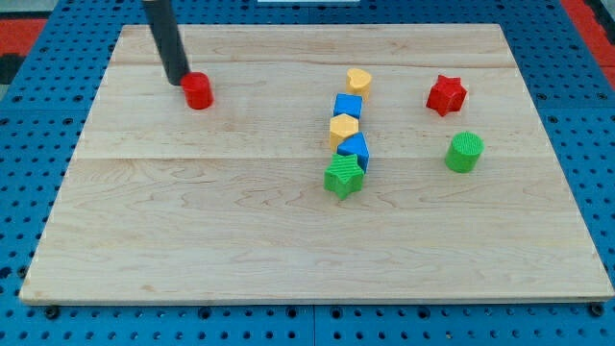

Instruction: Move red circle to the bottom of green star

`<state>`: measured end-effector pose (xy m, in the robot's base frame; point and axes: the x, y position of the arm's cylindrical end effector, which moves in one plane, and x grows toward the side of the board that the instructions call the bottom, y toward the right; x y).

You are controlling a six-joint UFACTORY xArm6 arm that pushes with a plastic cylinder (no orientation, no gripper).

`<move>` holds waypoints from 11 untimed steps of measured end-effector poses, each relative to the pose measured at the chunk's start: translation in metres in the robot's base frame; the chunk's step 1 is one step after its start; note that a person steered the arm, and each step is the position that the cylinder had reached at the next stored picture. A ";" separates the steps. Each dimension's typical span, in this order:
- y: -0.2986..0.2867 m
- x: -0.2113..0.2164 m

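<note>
The red circle (198,91) is a small red cylinder at the board's upper left. My tip (177,81) is the lower end of a dark rod that comes down from the view's top; it sits right against the red circle's upper left side. The green star (343,177) lies near the middle of the board, well to the right of and below the red circle. It touches the lower end of a column of blocks.
Above the green star a column runs up: a blue block (355,150), a yellow hexagon (343,128), a blue cube (347,107), a yellow heart (358,82). A red star (446,94) and a green cylinder (464,152) lie at the right. The wooden board (192,250) rests on blue pegboard.
</note>
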<state>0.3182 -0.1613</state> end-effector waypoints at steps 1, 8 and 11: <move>0.030 0.044; 0.101 0.047; 0.144 0.088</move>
<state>0.4063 -0.0173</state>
